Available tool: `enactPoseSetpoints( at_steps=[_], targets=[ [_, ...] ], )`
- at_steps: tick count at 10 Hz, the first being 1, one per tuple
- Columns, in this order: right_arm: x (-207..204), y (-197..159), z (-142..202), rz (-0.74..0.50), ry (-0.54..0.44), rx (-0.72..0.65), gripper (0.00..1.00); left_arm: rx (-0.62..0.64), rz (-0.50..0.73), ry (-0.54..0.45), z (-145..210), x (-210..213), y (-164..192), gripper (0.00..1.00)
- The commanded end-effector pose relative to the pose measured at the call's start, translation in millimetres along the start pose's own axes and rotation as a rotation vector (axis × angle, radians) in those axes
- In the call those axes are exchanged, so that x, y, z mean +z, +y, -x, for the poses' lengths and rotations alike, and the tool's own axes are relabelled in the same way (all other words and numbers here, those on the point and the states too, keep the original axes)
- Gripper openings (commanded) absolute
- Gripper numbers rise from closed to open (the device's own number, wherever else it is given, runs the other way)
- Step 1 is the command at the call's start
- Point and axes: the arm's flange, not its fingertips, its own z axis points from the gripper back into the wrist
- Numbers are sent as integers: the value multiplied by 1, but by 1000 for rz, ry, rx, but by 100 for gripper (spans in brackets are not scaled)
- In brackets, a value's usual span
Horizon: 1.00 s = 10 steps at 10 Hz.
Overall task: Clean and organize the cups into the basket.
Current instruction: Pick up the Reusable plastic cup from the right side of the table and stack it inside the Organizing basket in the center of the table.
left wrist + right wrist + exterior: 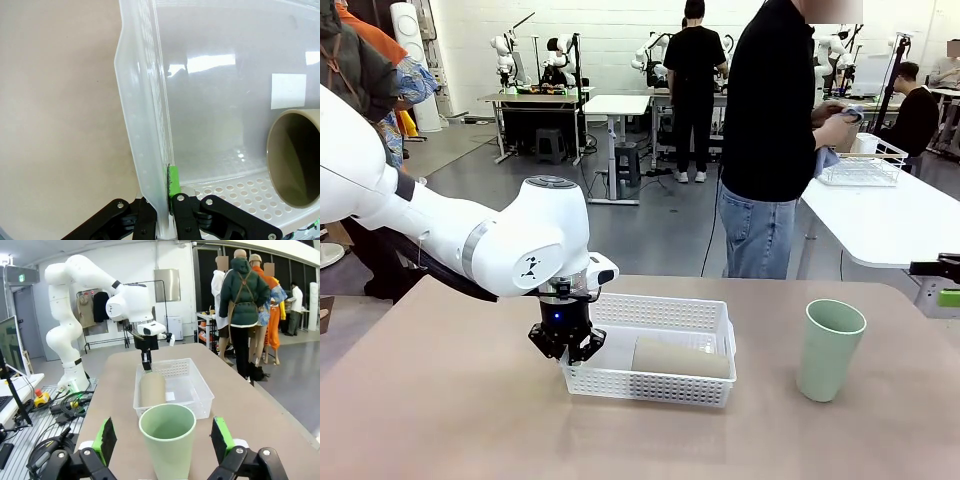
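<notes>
The white basket sits mid-table, and a tan cup lies on its side inside it. My left gripper is shut on the basket's left wall, with one green pad pressed against the wall's inner face. The tan cup's open mouth faces this wrist camera. A mint green cup stands upright on the table to the right. My right gripper is open some way to the right of that green cup, which stands in front of the fingers without touching them.
A person stands at the far side, rubbing something with a blue cloth. A white wire basket sits on the white side table at the back right. Bare tabletop lies in front of the basket and to its left.
</notes>
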Motion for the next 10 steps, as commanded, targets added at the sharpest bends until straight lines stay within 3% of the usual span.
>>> enactPoseSetpoints(
  at_steps=[1, 5, 10],
  targets=[
    [-10, -23, 14, 18, 11, -3, 100, 0, -7, 5, 4, -4, -1, 0],
    [-40, -44, 47, -3, 117, -85, 100, 0, -7, 5, 4, -4, -1, 0],
    [-42, -63, 66, 9, 162, -129, 100, 0, -7, 5, 4, -4, -1, 0]
  ],
)
